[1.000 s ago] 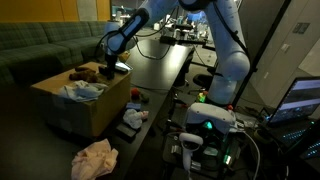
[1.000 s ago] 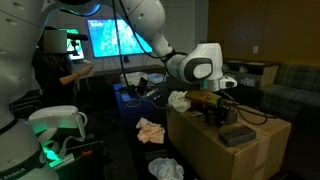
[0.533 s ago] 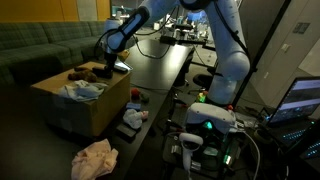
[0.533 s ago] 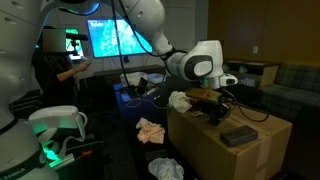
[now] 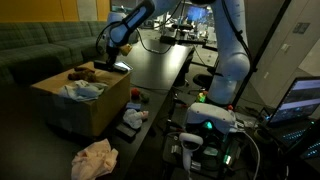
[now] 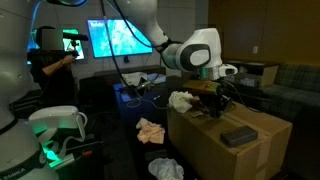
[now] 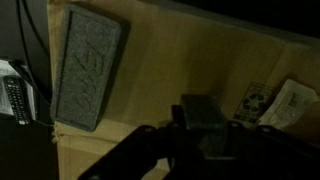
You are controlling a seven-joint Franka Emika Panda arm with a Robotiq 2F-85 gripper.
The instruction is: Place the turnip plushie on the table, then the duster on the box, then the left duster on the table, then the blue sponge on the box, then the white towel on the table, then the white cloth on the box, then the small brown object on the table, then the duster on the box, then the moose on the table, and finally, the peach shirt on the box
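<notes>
1. Wrist view: sponge (image 7: 88,68) flat on the box (image 7: 180,60) at left; gripper (image 7: 200,125) at right, too dark to judge its opening.
2. In an exterior view alone its height shows: the gripper (image 6: 214,100) hangs above the box, apart from the sponge (image 6: 238,135).

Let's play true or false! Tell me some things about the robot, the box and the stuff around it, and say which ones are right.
1. The sponge lies flat on the cardboard box. True.
2. The gripper is holding the sponge. False: in the wrist view the sponge lies apart from the gripper, off to one side.
3. The peach shirt is on top of the box. False: it lies down low in front of the box.
4. A bright screen glows behind the robot arm. True.
</notes>
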